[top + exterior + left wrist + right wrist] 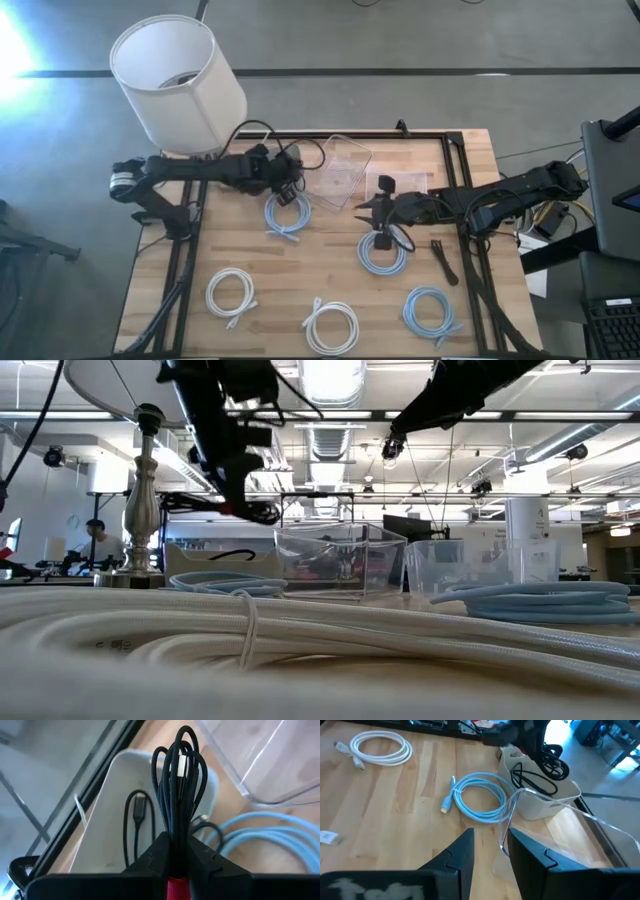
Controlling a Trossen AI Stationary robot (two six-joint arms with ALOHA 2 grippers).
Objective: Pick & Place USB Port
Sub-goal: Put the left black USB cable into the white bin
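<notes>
My left gripper is pinched on a bundled black USB cable, fingers pressed against the bundle's upper end. The bundle hangs over the open white bin, which in the high view sits at 10 o'clock from table centre, beside the lamp base.

To do this step well:
1. Centre the bundle over the bin's mouth, clear of the rim.
2. Lower until the loops enter the bin.
3. Release only then, so no loop catches on the rim.

The cable is black, braided and folded into several long loops, with a pale connector showing among them. A second black cable already lies inside the bin.

My right gripper is empty in the air, well above the clear plastic container, at about 1 o'clock from centre.

A light-blue coiled cable lies just beside the bin.
</notes>
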